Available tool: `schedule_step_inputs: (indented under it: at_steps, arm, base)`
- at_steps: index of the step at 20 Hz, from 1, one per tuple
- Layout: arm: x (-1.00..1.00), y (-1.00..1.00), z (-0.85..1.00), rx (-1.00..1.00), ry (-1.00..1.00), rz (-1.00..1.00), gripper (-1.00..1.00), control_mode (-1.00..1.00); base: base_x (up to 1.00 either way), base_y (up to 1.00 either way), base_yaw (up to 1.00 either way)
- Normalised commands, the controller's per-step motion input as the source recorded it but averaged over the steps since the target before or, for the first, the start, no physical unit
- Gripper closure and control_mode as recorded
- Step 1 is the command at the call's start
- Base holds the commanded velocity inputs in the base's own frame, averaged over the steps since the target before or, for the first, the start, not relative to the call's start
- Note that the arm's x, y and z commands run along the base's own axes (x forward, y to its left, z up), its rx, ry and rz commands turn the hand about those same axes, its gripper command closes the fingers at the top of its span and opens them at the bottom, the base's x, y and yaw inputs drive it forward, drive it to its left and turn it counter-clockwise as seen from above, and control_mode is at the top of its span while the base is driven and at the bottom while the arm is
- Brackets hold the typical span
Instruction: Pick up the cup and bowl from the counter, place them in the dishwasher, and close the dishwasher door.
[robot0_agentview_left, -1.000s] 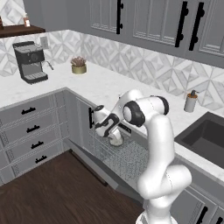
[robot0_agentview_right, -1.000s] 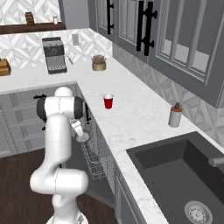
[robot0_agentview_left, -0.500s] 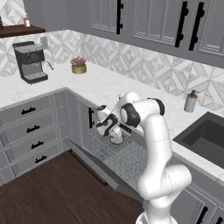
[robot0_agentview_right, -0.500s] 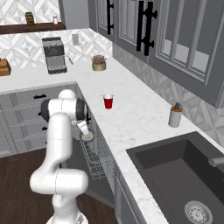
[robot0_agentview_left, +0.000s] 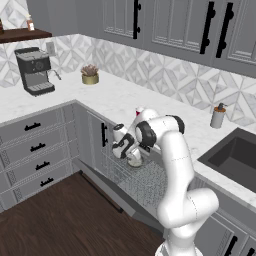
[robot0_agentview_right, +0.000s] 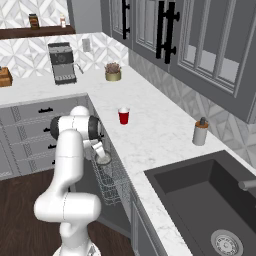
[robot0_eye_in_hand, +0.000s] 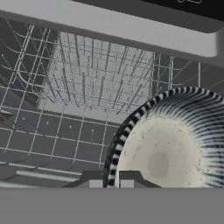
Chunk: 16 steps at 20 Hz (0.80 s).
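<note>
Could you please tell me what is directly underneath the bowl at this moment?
Under the bowl, held in the gripper, is the grey wire rack of the open dishwasher. The bowl hides the rack wires right below it.

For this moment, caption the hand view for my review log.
Pincer holds the bowl by its rim over the dishwasher's wire rack.

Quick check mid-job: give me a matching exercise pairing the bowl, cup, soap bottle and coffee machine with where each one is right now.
Things:
1. bowl
2. cup
3. soap bottle
4. coffee machine

Places:
A. on the counter beside the sink
B. at the gripper, over the dishwasher rack
C. far end of the counter, under the shelf
D. alone on the open counter

Pairs: 1-B, 2-D, 3-A, 4-C
</note>
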Motion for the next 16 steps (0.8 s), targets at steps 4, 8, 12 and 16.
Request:
schedule_step_inputs:
  at_steps: [4,8,12,16]
  arm:
    - [0.21,-0.12,-0.23,0.0,0.0,-0.08,1.0,-1.0]
    - [0.29,-0.27,-0.18,0.04,0.0,-0.13,1.0,-1.0]
    - [0.14,-0.06,-0.33,0.0,0.0,-0.05,1.0,-1.0]
    - [0.15,-0.03,-0.41,0.0,0.0,-0.05,1.0,-1.0]
  base:
    - [0.0,0.0,0.0]
    - [0.0,0.0,0.0]
    - [0.0,0.0,0.0]
    - [0.0,0.0,0.0]
